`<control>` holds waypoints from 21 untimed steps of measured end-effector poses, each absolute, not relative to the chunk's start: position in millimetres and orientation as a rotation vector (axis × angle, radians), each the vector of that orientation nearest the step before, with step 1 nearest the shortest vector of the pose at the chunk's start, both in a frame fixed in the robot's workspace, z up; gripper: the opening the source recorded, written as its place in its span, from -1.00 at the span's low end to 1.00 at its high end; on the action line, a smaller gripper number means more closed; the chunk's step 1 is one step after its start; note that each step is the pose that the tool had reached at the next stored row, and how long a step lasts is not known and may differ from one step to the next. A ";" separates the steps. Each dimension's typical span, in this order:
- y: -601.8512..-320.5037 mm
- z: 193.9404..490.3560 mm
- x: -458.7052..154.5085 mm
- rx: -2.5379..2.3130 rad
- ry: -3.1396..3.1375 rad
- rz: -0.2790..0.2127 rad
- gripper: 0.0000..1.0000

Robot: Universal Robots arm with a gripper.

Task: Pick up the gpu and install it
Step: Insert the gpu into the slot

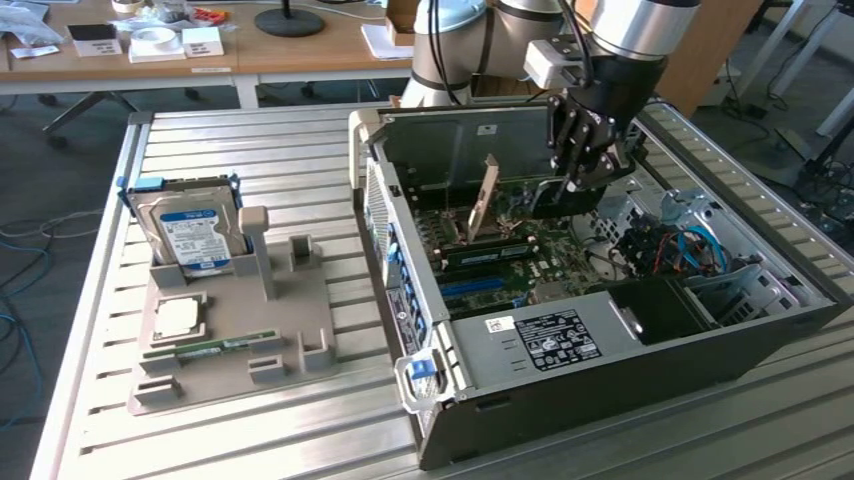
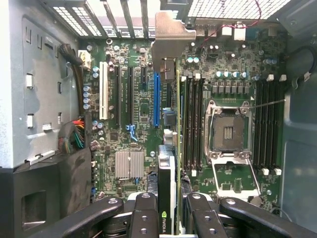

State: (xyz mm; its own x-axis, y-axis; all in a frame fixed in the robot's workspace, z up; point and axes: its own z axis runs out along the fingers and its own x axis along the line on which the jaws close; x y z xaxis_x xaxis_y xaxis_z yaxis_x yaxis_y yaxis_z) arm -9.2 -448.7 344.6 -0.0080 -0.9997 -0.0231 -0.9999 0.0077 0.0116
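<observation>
**gpu (image 1: pixel 541 200) gripped by end effector (image 1: pixel 577 180), inside PC case (image 1: pixel 587 330)**

The gpu (image 2: pixel 167 178) stands on edge over the motherboard (image 1: pixel 534 255), w/ the end effector (image 2: pixel 168 206) clamped on it: one dark finger (image 2: pixel 143 208) on each face of the card, green logo showing btwn them. Its pale metal bracket (image 1: pixel 483 195) is at the card's far end from the grip, tilted, next to the case's rear wall w/ the slot openings. In the wrist view the bracket (image 2: pixel 171 32) sits at the vented rear edge. The card runs along the motherboard (image 2: pixel 138 109) just beside the long blue slot (image 2: pixel 156 99), on that slot's side toward the memory slots (image 2: pixel 193 124) and the bare CPU socket (image 2: pixel 228 131). Can't tell if the card's edge is touching a slot.

The case lies open-side up on the slatted metal bench (image 1: pixel 240 140), toward the bench edge at the exterior view's right.

Well apart, near the bench edge at the exterior view's left, is a grey parts holder (image 1: pixel 267 330). It has a hard drive (image 1: pixel 198 235) upright at its far end, a CPU chip (image 1: pixel 178 318) flat in front of that, and a green memory stick (image 1: pixel 220 347) lying toward the near end.
</observation>
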 end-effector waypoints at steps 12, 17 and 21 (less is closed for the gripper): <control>-448.7 341.4 -9.2 -2.207 2.224 0.038 -0.46; -448.7 341.3 -9.2 -2.207 2.224 0.038 -0.46; -448.7 339.5 -9.2 -2.207 2.224 0.039 -0.46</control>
